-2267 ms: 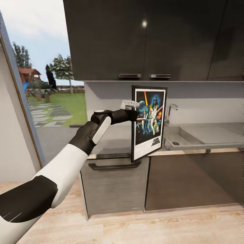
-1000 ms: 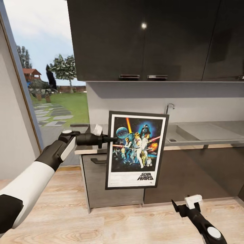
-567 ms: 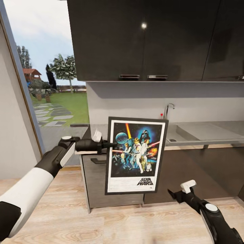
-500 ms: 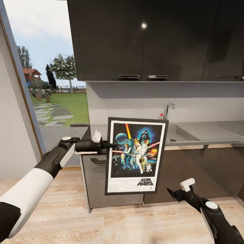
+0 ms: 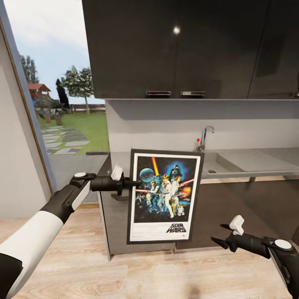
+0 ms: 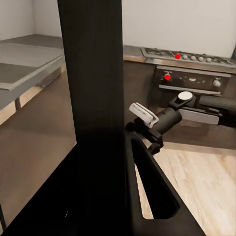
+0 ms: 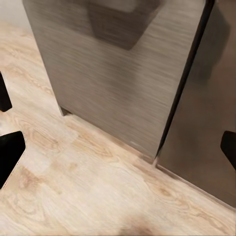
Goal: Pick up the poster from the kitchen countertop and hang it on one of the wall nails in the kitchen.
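Observation:
The poster [image 5: 164, 195] hangs upright in front of the grey drawers, its colourful face toward the head camera. My left gripper [image 5: 133, 182] is shut on its left edge at mid height. In the left wrist view the poster [image 6: 91, 73] shows edge-on as a dark band between the fingers. The kitchen countertop [image 5: 253, 164], with its steel sink and chrome tap [image 5: 203, 139], runs behind and to the right. My right gripper [image 5: 219, 234] hovers low above the floor, right of the poster's bottom corner and apart from it. It is open, its fingers [image 7: 10, 152] spread wide.
Dark upper cabinets [image 5: 178, 45] overhang the counter. A tall glass opening [image 5: 54, 91] on the left looks onto a garden. Wood floor [image 5: 158, 274] lies in front of the drawers [image 7: 118, 73]. A stove with red knobs [image 6: 191, 73] stands further along.
The poster has sunk a little with my left gripper still shut on it. My right arm has swung to the right and now reaches in level from the right.

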{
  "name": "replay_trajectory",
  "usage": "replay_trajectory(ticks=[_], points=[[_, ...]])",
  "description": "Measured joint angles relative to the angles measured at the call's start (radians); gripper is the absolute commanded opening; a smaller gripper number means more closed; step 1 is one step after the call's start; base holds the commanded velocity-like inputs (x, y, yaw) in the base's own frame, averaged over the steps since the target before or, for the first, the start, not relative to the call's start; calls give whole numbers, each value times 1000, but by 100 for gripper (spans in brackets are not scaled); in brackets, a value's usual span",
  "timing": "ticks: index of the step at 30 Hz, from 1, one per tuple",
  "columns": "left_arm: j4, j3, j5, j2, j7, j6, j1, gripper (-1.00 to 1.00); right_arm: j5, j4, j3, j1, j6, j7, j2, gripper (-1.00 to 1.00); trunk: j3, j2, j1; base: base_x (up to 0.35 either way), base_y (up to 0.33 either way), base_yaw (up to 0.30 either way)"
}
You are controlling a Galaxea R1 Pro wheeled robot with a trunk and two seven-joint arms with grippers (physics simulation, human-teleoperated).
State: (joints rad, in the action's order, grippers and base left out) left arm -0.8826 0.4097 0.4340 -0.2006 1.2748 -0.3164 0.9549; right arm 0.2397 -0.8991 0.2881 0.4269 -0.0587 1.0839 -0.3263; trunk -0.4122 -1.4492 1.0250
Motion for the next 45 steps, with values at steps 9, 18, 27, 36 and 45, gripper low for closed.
replay_trajectory(ticks=[9, 18, 27, 36, 45], points=[[0, 0, 1, -15, 3, 0, -12, -100, -35, -1, 0, 0, -1, 44, -3, 100, -13, 0, 0, 0, 0, 0], [0, 1, 2, -16, 4, 0, -13, -100, -37, -1, 0, 0, -1, 48, -3, 100, -28, 0, 0, 0, 0, 0], [-1, 1, 2, -16, 4, 0, -13, -100, -38, 0, 0, 0, -1, 48, -3, 100, -42, 0, 0, 0, 0, 0], [-7, 1, 2, -16, 4, 0, -13, -100, -38, -1, 1, 0, -1, 48, -4, 100, -57, 0, 0, 0, 0, 0], [-11, 1, 2, -16, 4, 0, -13, -100, -38, 0, 1, 0, -1, 48, -3, 100, -71, 0, 0, 0, 0, 0]])
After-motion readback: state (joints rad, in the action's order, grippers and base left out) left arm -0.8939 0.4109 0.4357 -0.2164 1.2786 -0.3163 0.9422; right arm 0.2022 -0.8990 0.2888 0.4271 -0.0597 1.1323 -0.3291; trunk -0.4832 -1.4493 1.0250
